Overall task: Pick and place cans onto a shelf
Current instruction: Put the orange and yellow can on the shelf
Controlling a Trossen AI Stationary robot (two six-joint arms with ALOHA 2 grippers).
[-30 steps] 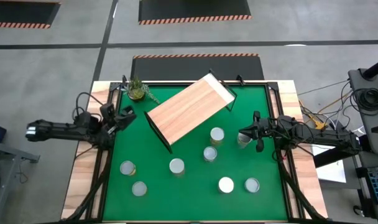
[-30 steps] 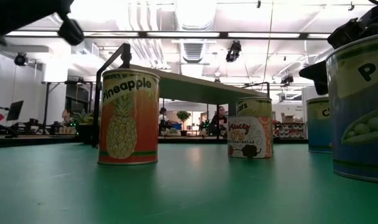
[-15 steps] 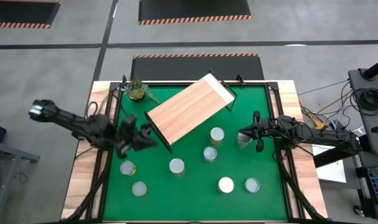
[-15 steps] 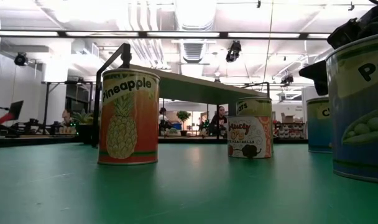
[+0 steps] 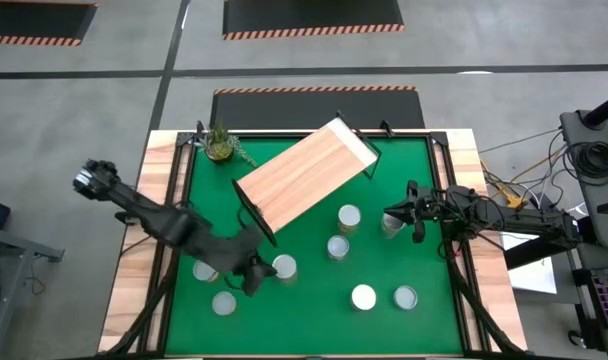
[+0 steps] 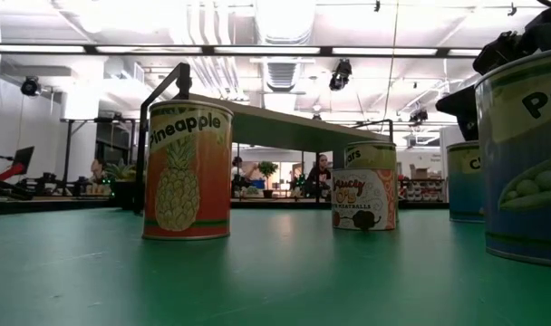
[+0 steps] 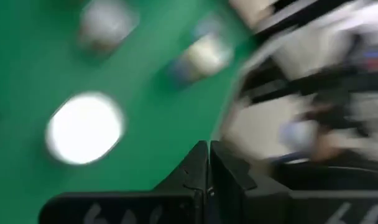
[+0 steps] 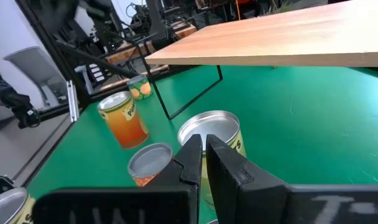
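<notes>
Several silver-topped cans stand upright on the green mat [image 5: 304, 320]. The light-wood shelf [image 5: 304, 175] stands slantwise at the far middle on its black frame. My left gripper [image 5: 252, 280] is shut and empty, just left of one can [image 5: 284, 267] and over another [image 5: 204, 270]; its wrist view is blurred, with a bright can top [image 7: 84, 127]. My right gripper [image 5: 389, 218] is shut at the right, over a can [image 5: 392, 228]; I cannot tell whether it touches that can. Its wrist view shows its fingertips [image 8: 201, 149] before a can [image 8: 209, 130].
A small potted plant [image 5: 220, 143] stands at the far left corner. More cans stand at the near right [image 5: 363, 297], [image 5: 405, 297] and near left [image 5: 224, 303]. The low view shows a pineapple can [image 6: 187, 170] before the shelf [image 6: 285, 122].
My left arm has swung quickly from the table's left edge toward the near middle, its gripper going down toward the can left of centre and out of the low view's top left. The right arm and all the cans have kept still.
</notes>
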